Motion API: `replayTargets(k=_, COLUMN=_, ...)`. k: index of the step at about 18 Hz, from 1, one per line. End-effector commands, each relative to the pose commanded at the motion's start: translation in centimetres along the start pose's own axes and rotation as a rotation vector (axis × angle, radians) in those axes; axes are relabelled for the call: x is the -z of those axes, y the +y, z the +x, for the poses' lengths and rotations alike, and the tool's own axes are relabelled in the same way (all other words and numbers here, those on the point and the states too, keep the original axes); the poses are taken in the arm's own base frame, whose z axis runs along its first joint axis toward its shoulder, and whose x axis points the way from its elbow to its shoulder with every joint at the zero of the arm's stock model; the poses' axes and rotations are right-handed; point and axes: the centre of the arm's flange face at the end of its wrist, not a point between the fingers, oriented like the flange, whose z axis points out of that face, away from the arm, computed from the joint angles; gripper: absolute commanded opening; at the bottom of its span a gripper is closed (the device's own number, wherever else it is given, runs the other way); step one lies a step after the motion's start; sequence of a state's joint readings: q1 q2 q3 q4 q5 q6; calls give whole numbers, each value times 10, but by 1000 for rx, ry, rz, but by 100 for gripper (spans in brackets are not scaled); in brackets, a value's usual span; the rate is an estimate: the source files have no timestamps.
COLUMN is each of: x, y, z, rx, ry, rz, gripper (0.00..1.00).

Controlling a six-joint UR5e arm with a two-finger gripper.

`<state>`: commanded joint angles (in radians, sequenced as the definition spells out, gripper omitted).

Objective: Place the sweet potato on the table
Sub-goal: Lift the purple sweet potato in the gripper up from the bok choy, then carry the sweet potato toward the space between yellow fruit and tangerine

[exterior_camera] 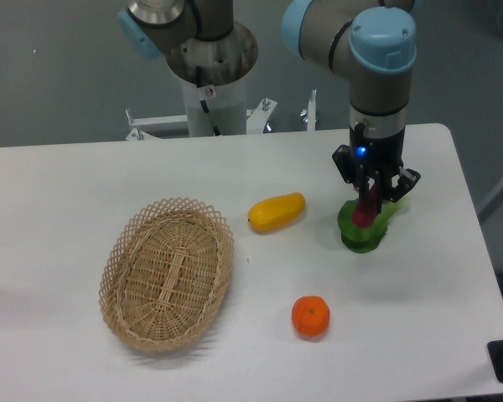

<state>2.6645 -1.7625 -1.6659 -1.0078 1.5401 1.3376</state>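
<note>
The sweet potato [366, 209] was seen in the single fixed view as a slim reddish piece held upright between the fingers of the gripper [370, 201], over the right part of the table [84, 176]. Only a short length of it showed below the fingers. The jaws stood narrowed around it and appeared to have hold of it; the exact contact faces could not be made out.

Directly beneath and partly behind the sweet potato lay a green object [365, 230], resting on the table. Whether the tuber's lower end touched it could not be told.

Elsewhere in the same view, a yellow fruit [277, 212] lay just left of the gripper, an orange [310, 316] lay nearer the front edge, and a wicker basket [121, 260] sat well to the left, with nothing visible inside it.

Judgement: the step in hand was the set-down. To do it well, the arm should shift sideways to bare table, away from the green object and the yellow fruit, before lowering. An upright tuber released from height would likely topple and roll. The lower end should meet the surface first, and the fingers should open only then, followed by a straight lift.
</note>
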Motion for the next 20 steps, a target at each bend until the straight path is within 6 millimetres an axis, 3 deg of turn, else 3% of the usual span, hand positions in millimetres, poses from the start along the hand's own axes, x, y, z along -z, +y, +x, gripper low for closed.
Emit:
replayTargets(k=12, x=-9, y=-3, z=4, rx=37, ry=11, rz=-1, gripper=27)
replayTargets(k=20, x=-63, y=-27, z=27, rx=354, ry=44, rz=-11, gripper=27)
